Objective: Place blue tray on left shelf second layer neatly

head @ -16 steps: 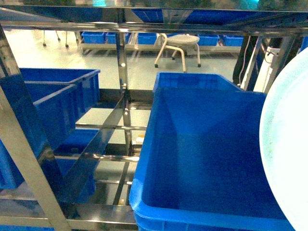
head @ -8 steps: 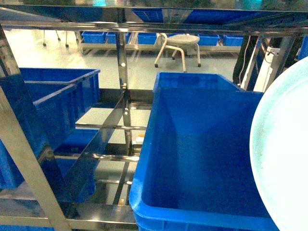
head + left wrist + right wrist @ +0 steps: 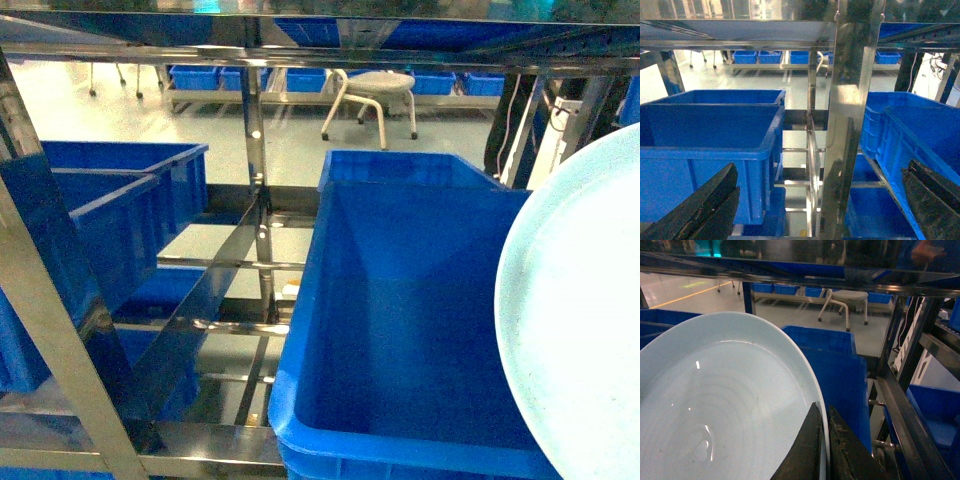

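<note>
Right wrist view: right pincer (image 3: 822,440) clamps blue tray (image 3: 725,405) rim.

The right gripper (image 3: 822,452) pinches the rim of the blue tray (image 3: 715,400) between its two dark fingers (image 3: 805,450), one on each face of the edge. The pale tray fills the lower left, tilted. Behind it stands a deep blue crate (image 3: 832,365) inside a steel rack (image 3: 900,395). Farther back, a white stool (image 3: 845,300) sits on the floor.
</note>
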Controlling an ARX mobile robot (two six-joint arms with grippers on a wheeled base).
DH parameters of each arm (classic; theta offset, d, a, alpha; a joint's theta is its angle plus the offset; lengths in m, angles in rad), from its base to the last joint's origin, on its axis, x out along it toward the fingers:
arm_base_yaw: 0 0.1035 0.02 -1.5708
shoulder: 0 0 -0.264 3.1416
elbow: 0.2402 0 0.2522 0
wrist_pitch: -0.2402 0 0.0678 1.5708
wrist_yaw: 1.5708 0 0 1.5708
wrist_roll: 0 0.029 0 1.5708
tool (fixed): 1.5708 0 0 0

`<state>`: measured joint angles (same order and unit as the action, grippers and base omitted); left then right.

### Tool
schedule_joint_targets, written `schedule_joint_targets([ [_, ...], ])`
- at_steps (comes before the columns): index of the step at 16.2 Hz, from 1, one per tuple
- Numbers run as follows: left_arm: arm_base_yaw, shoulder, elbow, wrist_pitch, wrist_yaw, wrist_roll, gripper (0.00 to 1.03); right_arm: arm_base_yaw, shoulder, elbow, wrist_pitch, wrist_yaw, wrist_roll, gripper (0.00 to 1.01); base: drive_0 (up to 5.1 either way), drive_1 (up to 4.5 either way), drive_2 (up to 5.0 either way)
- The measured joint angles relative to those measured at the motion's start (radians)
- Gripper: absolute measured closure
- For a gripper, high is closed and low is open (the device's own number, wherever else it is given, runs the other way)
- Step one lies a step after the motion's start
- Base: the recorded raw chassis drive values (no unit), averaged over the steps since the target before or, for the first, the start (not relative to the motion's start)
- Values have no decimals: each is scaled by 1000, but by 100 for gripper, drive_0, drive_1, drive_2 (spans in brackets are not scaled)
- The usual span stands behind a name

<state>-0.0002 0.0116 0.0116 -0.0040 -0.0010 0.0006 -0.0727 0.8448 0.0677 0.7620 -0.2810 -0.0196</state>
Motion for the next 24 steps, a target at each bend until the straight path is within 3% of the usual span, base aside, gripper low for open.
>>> schedule_joint_targets([
  [4,0,0,0,0,0,0,5,-20,222,37,178,-10,0,99,0,0,0],
  [8,0,0,0,0,0,0,5,-19,349,88,264,-11,0,99,0,0,0],
  [10,0,0,0,0,0,0,5,-11,515,169,375,-2,-2,99,0,0,0],
  [19,0,0,0,0,0,0,5,-11,666,190,469,1,-27,99,0,0,0],
  [22,0,0,0,0,0,0,5,14,925,341,522,-15,-61,99,0,0,0],
  [24,0,0,0,0,0,0,5,28,965,364,522,-15,-63,99,0,0,0],
])
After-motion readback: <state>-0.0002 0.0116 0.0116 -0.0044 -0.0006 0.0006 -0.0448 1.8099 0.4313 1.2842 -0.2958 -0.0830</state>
